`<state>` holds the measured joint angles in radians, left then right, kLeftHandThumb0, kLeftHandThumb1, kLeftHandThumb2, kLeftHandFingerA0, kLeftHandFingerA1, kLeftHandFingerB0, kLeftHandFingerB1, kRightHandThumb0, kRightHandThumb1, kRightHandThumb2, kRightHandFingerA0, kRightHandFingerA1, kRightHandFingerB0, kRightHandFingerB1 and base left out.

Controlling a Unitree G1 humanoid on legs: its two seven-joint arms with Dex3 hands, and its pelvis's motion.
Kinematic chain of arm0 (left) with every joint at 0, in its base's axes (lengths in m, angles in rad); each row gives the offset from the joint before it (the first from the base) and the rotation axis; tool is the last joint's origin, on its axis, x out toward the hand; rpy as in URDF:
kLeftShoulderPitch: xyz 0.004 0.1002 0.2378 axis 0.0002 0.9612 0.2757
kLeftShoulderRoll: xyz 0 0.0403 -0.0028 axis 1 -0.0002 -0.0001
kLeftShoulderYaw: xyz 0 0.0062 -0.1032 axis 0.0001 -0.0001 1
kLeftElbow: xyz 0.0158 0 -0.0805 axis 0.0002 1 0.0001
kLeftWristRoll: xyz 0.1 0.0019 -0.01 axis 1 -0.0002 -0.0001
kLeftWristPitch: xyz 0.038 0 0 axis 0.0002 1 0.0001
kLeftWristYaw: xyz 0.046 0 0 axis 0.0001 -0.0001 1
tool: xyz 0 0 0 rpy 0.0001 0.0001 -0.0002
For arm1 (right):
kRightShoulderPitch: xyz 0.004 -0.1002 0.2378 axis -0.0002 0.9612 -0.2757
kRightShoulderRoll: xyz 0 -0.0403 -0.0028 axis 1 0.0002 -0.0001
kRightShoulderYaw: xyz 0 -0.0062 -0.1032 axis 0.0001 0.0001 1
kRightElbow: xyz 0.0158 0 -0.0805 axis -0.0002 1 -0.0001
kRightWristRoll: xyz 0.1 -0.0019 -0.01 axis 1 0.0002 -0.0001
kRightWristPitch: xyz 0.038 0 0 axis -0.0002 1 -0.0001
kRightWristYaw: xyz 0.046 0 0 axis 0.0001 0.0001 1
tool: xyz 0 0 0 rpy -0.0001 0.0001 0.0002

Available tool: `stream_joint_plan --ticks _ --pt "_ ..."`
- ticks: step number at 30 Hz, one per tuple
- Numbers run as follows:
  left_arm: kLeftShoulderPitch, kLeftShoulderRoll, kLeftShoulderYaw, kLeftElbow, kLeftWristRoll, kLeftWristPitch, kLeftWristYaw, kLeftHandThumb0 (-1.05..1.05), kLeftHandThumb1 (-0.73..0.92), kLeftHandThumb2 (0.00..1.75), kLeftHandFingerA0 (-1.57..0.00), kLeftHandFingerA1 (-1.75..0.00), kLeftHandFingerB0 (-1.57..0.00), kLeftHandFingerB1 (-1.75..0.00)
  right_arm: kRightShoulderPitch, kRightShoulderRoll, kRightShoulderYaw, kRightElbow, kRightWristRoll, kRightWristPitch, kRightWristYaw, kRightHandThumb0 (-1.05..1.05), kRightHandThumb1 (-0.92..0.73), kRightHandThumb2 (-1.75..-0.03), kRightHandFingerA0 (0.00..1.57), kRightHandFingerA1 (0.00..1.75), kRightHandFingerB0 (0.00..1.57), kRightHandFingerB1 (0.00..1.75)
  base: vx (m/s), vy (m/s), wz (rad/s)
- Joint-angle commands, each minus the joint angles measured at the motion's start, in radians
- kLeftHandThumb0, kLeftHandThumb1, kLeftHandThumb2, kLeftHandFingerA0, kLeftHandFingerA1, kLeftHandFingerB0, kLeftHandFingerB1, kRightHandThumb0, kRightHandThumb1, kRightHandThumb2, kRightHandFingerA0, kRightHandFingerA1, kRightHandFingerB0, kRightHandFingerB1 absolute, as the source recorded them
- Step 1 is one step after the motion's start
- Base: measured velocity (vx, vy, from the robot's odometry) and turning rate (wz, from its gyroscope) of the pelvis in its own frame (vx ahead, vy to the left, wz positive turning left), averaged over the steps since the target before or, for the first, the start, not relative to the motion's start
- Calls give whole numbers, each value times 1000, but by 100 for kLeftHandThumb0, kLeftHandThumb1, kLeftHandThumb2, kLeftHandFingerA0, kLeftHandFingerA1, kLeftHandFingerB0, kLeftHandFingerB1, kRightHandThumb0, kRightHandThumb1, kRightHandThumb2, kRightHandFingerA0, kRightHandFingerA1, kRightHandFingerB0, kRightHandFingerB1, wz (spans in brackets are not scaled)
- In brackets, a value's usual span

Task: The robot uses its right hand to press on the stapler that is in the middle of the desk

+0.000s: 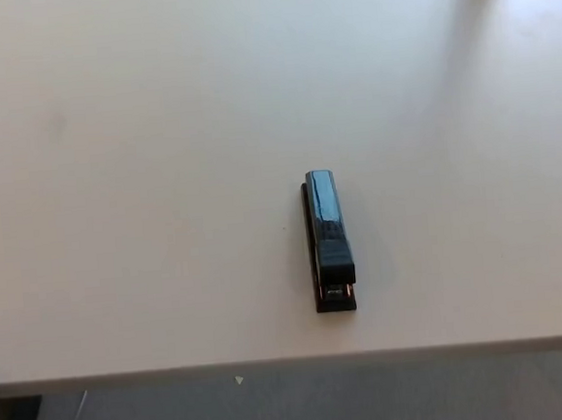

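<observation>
1. Lying alone on a pale counter (143, 182), a black stapler (328, 240) waits a little right of the middle, its long body running away from the near edge and its lower end nearest the camera.

2. Its top arm appears to sit down over the base, not swung open, which would suit a push from above; whether any paper lies in its mouth cannot be told from this view.

3. Neither robot hand shows anywhere in the head view, so nothing can be said of whether their fingers are spread or closed, and nothing is touching the stapler.

4. The stapler stands well apart from every edge but the near one, with bare surface on both sides, likely placed so that an arm coming from the right meets no obstacle.

5. Below the near edge of the counter a strip of grey floor (306, 403) is visible, with a dark shape in the lower left corner too cut off to identify.

6. Judged from this layout, the press has not yet begun: the right hand must first come into view, settle over the top arm, and bear straight down so the slim body does not skid or tip sideways.
</observation>
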<state>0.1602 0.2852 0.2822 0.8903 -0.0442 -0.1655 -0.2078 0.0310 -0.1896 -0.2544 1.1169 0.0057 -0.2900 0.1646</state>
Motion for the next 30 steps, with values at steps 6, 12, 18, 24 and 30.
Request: stream_joint_plan --ticks 6,12,18,24,30 --pt "-40 64 94 115 -92 -194 -121 -51 92 79 -1 -19 -3 -24 -77 -78 -150 102 115 -75 -30 -54 -75 -87 47 51 8 28 0 0 0" --pt "-57 80 103 158 -97 -231 -146 -51 91 84 -1 -18 -2 -21 -67 -161 -260 156 152 -42 -133 -50 -83 -64 72 46 9 26 0 0 0" --pt "-46 80 106 155 -101 -245 -139 -53 92 78 -1 -18 -2 -22 -24 -228 -430 202 245 -15 -190 -27 -70 -115 67 65 0 48 0 0 0" --pt "-58 83 108 163 -104 -250 -139 -53 92 78 -1 -18 -2 -22 -37 -227 -440 202 239 -12 -196 -27 -70 -115 67 65 0 48 0 0 0" --pt "-70 90 121 180 -125 -261 -165 -53 92 88 -1 -19 -3 -21 -22 -400 -653 179 409 -82 -328 11 -75 -66 73 49 44 41 0 0 0"
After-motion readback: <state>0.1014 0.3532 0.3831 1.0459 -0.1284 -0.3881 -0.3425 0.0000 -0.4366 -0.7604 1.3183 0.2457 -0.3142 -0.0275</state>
